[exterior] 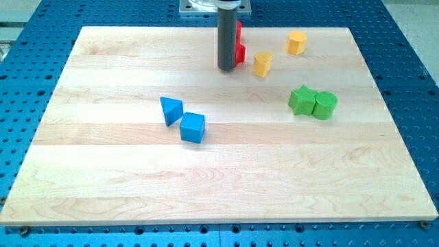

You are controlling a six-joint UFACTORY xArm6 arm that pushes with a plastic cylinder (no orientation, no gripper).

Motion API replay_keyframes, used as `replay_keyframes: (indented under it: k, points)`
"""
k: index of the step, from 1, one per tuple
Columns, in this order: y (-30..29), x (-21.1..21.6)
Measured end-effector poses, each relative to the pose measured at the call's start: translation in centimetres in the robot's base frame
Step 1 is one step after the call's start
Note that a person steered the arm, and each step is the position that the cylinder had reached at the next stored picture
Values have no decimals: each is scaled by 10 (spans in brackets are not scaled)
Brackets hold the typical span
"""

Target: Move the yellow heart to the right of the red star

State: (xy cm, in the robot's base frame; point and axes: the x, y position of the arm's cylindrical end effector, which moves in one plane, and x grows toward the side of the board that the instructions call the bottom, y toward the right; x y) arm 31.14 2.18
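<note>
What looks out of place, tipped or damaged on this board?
Nothing stands out. All blocks sit flat on the wooden board. My tip hides most of the red blocks, so their condition cannot be judged.

You are looking at a bright, evenly lit view: soft light from overhead leaves the pale wooden board (206, 165) almost free of glare, and each piece, such as the blue cube block (193, 127) or the green cylinder block (325, 105), throws only a short, faint shadow at its base. Focus is sharp across the board (edges of the frame bend very little), though the dark grey rod (227, 34) looks slightly soft near the view's top.
</note>
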Motion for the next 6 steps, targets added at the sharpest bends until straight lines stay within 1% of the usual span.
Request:
replay_keyframes:
  k: [1, 2, 3, 4, 5, 6]
  points:
    - [1, 20]
    - [13, 43]
    - [43, 29]
    - [52, 24]
    - [65, 35]
    - [73, 25]
